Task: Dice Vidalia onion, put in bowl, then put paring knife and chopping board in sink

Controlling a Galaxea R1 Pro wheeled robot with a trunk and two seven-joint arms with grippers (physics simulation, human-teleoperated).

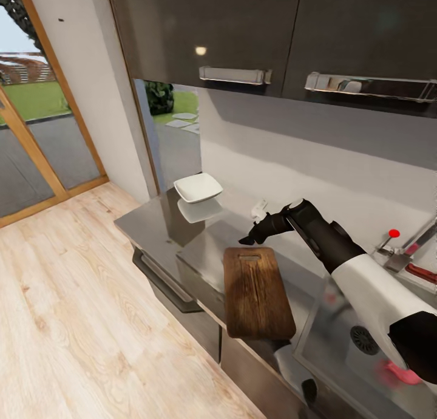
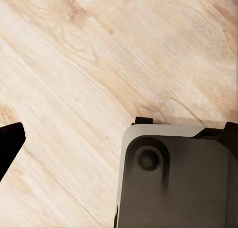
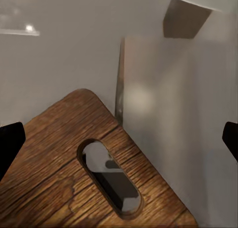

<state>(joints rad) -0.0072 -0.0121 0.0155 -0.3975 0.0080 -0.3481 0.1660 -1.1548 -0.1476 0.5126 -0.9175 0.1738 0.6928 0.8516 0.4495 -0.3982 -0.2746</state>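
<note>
Head view, left to right: the bowl (image 1: 198, 187) is sitting empty on the countertop (image 1: 152, 224) at centre left; the chopping board (image 1: 255, 291) is lying bare at centre; the right gripper (image 1: 250, 237), fingers spread, is hovering above its slot end. At lower right, the Vidalia onion (image 1: 402, 374) is apparently waiting in the sink (image 1: 328, 340), so no dicing is showing yet.

Items by count — one chopping board (image 1: 256, 292) with a single oval slot; one white bowl (image 1: 198, 187); one sink (image 1: 340, 352) with one round drain and one faucet (image 1: 405, 254) bearing one red-tipped lever; one pinkish onion (image 1: 400, 373), partly hidden; two cabinet handles overhead — one per door; one countertop (image 1: 152, 224).
</note>
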